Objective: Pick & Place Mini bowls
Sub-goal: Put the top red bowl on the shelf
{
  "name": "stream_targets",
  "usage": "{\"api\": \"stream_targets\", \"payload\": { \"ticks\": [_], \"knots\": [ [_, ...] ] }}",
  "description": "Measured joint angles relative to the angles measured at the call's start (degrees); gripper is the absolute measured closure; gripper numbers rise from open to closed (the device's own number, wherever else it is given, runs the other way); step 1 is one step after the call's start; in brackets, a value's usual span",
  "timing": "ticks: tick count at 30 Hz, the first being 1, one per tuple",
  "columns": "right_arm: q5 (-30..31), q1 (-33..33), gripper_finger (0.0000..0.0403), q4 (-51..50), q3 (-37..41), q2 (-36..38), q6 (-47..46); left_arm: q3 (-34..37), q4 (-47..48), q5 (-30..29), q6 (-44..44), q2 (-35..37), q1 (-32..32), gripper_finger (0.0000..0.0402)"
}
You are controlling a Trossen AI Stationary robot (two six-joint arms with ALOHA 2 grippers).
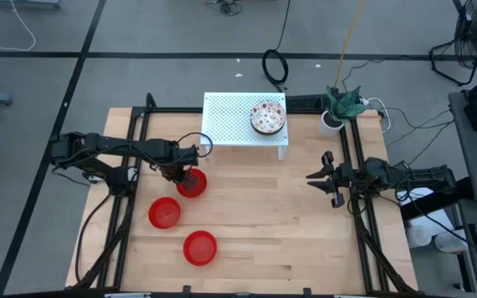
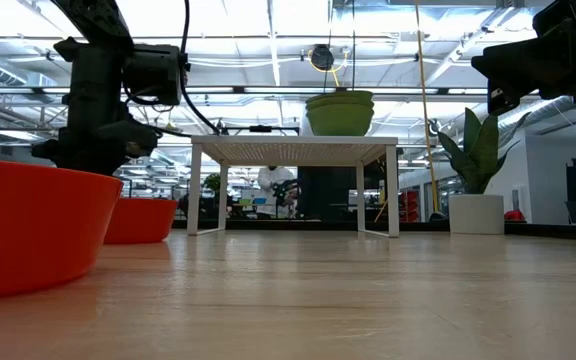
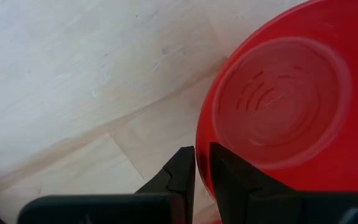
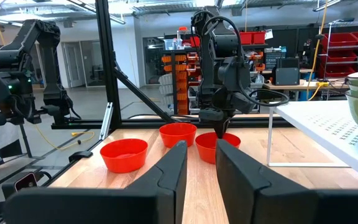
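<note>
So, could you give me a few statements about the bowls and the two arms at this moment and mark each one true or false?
1. Three red bowls sit on the wooden table. True: one near the front, one in the middle, one farthest back.
2. The left gripper is shut on the rim of the farthest-back red bowl. True.
3. The patterned bowls lie on the table beside the red ones. False: they are stacked on the white perforated stand.
4. The right gripper holds a red bowl. False: it hovers, holding nothing, at the table's right side.
</note>
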State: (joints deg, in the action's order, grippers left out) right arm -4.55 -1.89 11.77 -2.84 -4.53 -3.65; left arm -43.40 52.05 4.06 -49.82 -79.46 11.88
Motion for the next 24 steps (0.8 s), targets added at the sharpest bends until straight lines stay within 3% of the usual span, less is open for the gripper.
{"api": "stream_targets", "payload": {
  "ticks": [11, 14, 24],
  "knots": [
    [0.0, 0.0, 0.0330, 0.0, 0.0, 0.0, 0.0, 0.0, 0.8, 0.5, -5.7, 0.0, 0.0, 0.0363],
    [0.0, 0.0, 0.0330, 0.0, 0.0, 0.0, 0.0, -0.1, 0.7, 0.9, -5.3, 0.1, 0.0, 0.0391],
    [0.0, 0.0, 0.0330, 0.0, 0.0, 0.0, 0.0, -0.6, 1.1, 0.4, -1.2, 2.1, -0.3, 0.0397]
  ]
}}
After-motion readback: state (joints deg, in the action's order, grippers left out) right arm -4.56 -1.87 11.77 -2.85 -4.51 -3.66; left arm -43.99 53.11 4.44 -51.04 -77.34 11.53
